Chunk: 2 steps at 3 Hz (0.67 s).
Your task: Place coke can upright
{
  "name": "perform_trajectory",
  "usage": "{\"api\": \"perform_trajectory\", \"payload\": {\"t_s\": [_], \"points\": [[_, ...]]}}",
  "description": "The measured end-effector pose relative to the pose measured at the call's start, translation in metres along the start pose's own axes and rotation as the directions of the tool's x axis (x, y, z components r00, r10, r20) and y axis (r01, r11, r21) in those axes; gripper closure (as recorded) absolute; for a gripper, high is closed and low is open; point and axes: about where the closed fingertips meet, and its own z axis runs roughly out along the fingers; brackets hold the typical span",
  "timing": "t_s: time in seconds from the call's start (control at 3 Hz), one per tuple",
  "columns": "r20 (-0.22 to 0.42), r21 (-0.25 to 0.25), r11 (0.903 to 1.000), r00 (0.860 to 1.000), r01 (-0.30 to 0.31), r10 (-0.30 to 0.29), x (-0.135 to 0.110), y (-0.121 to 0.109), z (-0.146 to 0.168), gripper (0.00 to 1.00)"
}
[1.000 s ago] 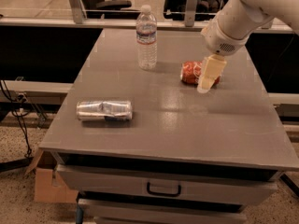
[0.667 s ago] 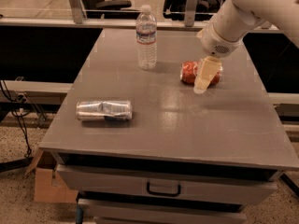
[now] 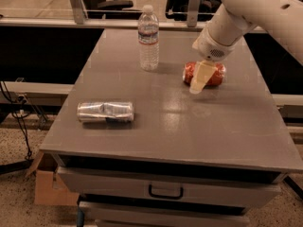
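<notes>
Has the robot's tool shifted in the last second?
Yes. The tool slid slightly toward the water bottle, and now hangs in front of the lying coke can.

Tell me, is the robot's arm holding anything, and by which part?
Cannot be told. The gripper sits at the middle of the coke can, which lies sideways on the table; no grip shows.

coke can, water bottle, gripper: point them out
coke can [image 3: 217,74]: camera view, red side right of gripper
water bottle [image 3: 148,51]: camera view, clear body below label
gripper [image 3: 196,83]: camera view, pale tip over the coke can
</notes>
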Motion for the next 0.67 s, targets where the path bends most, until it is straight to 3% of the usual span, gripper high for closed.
{"api": "perform_trajectory", "payload": {"t_s": [0.33,0.67], "points": [[0.002,-0.021,0.9998,1.000,-0.002,0.002,-0.0008,0.0009,0.0121,0.47],[0.010,-0.031,0.9995,1.000,0.006,-0.006,-0.0028,0.0017,0.0166,0.70]]}}
